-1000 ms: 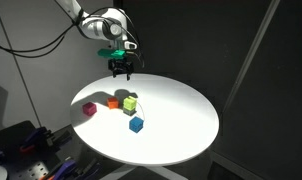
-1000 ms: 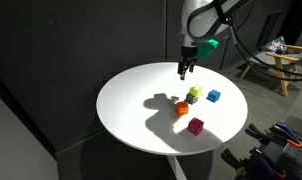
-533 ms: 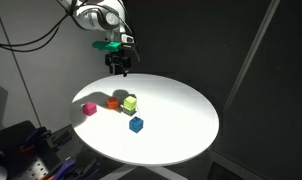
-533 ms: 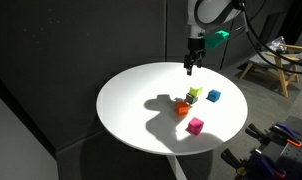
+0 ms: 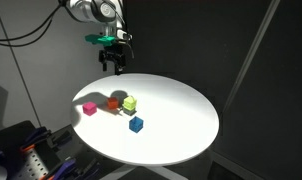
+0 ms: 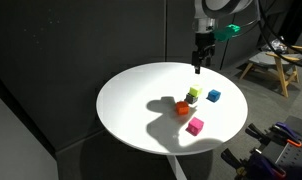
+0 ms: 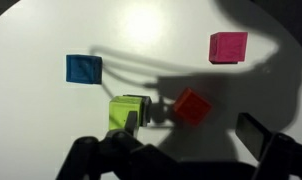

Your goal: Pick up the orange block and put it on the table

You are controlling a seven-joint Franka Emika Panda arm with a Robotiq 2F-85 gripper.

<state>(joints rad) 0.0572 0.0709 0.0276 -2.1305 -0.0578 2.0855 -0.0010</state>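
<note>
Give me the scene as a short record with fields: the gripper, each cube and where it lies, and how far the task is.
gripper: open, empty, high above the table
orange block: close beside the green cube; whether they touch cannot be told; not gripped
green cube: between the orange block and the blue cube in the wrist view
blue cube: stands alone
pink cube: stands alone, apart from the orange block
task: orange block not yet picked up

surroundings dim | table [image 6: 126, 110] brightly lit from above | hard dark shadow on it | wrist view slightly soft
</note>
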